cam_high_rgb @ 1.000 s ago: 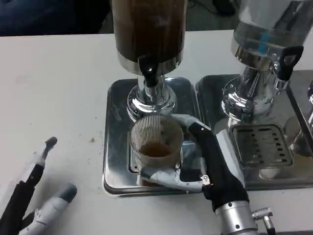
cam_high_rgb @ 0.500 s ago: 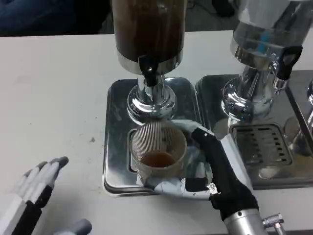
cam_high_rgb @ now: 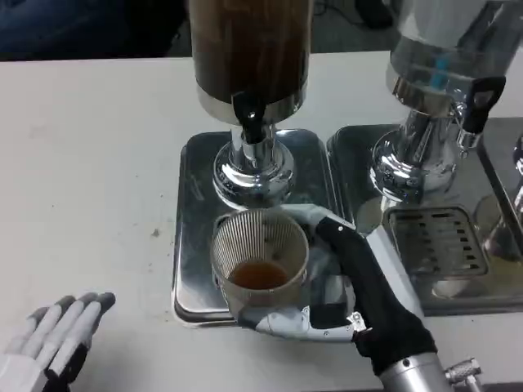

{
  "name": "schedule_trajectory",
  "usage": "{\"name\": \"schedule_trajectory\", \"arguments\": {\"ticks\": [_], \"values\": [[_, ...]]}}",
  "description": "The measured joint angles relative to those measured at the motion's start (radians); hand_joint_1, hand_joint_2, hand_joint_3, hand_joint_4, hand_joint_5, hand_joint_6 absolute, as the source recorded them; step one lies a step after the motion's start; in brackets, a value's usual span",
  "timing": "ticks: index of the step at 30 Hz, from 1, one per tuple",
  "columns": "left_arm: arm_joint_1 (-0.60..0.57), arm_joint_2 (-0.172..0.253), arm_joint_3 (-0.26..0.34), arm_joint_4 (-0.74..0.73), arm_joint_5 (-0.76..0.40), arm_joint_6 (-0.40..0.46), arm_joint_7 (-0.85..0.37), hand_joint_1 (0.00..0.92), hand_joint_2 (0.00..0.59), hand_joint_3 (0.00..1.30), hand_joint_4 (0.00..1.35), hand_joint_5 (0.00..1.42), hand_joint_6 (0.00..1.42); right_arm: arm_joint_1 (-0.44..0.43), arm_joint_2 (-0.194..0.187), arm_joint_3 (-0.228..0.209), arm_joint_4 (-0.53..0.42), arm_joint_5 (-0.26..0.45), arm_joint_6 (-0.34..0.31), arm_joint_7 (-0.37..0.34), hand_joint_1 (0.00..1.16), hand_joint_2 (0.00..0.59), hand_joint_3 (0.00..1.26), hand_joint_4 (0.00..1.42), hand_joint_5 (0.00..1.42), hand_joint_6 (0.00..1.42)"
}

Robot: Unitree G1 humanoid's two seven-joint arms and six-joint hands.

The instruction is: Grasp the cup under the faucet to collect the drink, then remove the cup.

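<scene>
Over the silver drip tray [cam_high_rgb: 192, 245] below the dark drink dispenser's black faucet [cam_high_rgb: 248, 116], our right hand [cam_high_rgb: 327, 282] wraps the ribbed translucent cup [cam_high_rgb: 260, 263], which already holds some brown drink. Collection looks done; carrying the cup clear remains. Our left hand [cam_high_rgb: 57, 335] hovers spread and empty over the white table [cam_high_rgb: 90, 155].

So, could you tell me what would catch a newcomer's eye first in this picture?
Probably the ribbed cup with brown drink in its bottom, gripped by the right hand over the steel tray at centre. Right behind it stands the dark drink dispenser with its black faucet. The left hand hovers at the lower left, holding nothing.
</scene>
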Motion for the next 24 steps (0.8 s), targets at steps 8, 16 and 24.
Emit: {"name": "schedule_trajectory", "arguments": {"ticks": [8, 16, 24], "values": [[0.060, -0.024, -0.022, -0.063, 0.035, 0.057, 0.052, 0.000, 0.132, 0.00, 0.00, 0.00, 0.00, 0.045, -0.031, -0.005, -0.095, 0.023, 0.006, 0.058, 1.03, 0.139, 0.74, 0.83, 0.89, 1.19], [0.079, -0.028, -0.041, -0.083, 0.036, 0.088, 0.060, 0.000, 0.131, 0.00, 0.00, 0.00, 0.00, 0.070, -0.029, -0.002, -0.134, 0.023, 0.026, 0.075, 1.03, 0.133, 0.75, 0.83, 0.90, 1.19], [0.077, -0.028, -0.044, -0.089, 0.033, 0.103, 0.060, 0.000, 0.131, 0.00, 0.00, 0.00, 0.00, 0.078, -0.027, 0.005, -0.142, 0.023, 0.034, 0.076, 1.03, 0.131, 0.75, 0.84, 0.90, 1.19]]}}
